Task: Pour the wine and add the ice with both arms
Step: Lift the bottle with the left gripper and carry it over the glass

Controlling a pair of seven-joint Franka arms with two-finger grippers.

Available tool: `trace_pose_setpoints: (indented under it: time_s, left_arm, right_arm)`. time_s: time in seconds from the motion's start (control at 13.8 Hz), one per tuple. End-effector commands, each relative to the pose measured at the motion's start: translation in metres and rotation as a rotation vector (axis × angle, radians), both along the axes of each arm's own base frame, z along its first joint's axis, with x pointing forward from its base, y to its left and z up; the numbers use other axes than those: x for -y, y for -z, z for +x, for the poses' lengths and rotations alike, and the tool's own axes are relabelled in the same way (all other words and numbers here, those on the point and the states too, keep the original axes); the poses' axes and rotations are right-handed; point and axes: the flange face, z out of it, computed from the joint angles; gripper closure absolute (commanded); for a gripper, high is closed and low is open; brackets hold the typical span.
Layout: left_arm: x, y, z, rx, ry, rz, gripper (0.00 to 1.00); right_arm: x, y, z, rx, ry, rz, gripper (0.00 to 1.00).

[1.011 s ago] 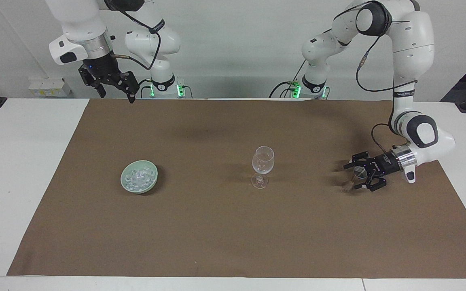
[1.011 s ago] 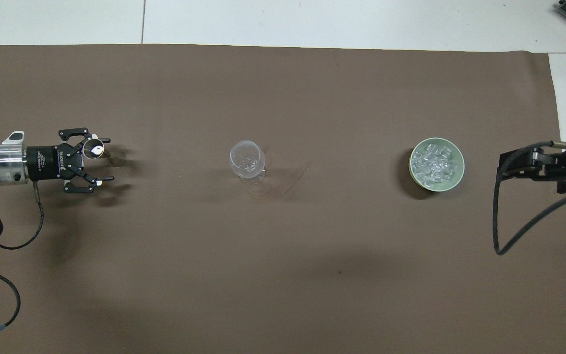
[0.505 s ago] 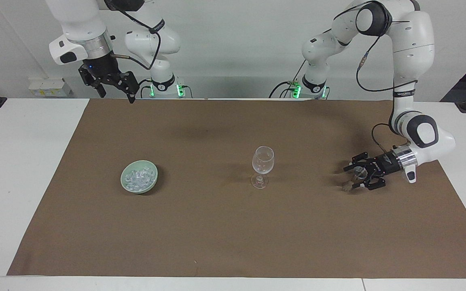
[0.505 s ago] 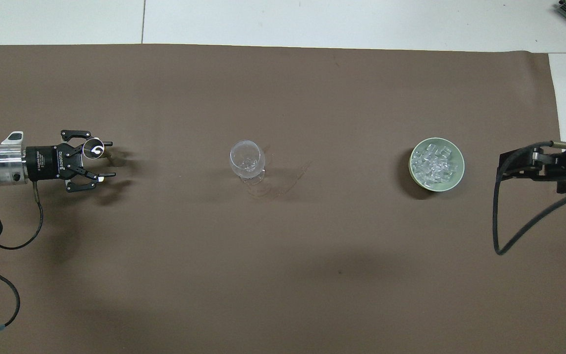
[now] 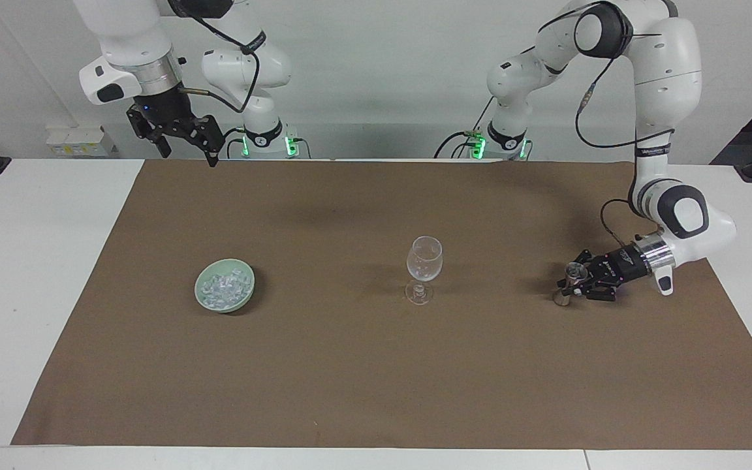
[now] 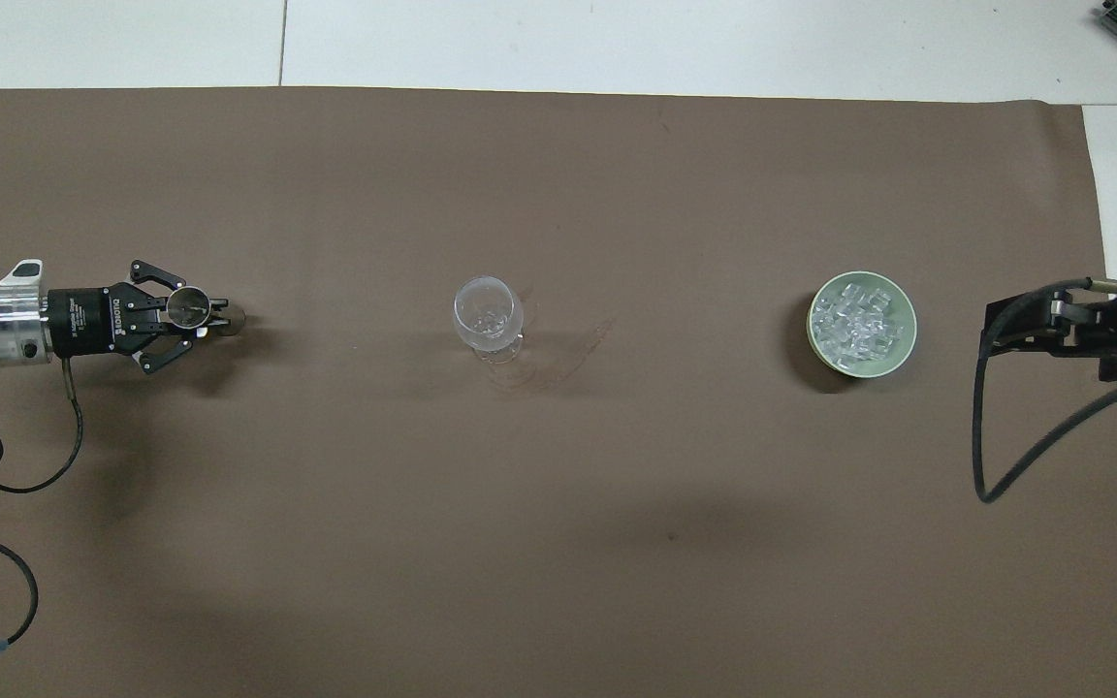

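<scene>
Left claw [image 5: 570, 282] grips (seemingly metal) cup [image 5: 569, 281].

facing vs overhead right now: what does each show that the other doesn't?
Facing only: both arm bases, and the right hand raised, open, on the green bowl's side of the mat. Overhead only: a look straight down into the small metal cup and the wine glass. Both: the left hand shut on the small metal cup, the wine glass mid-mat, ice in the green bowl.
</scene>
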Motion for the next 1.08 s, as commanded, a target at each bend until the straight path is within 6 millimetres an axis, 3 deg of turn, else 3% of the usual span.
trace_pose_setpoints:
  time_s: [0.0,0.65,1.01]
  left_arm:
    - [0.002,-0.005,-0.008,0.009,-0.017,0.008,1.00]
    - [-0.004,-0.012,-0.009,-0.058,-0.039,-0.032,1.00]
    - [0.030,-0.064,0.004,-0.078,-0.061,0.022,1.00]
  right_arm:
    - [0.003,-0.002,-0.006,-0.004,-0.019,0.024,0.00]
    - [0.003,-0.002,-0.006,-0.004,-0.019,0.024,0.00]
    - [0.002,-0.002,-0.006,-0.004,-0.020,0.024,0.00]
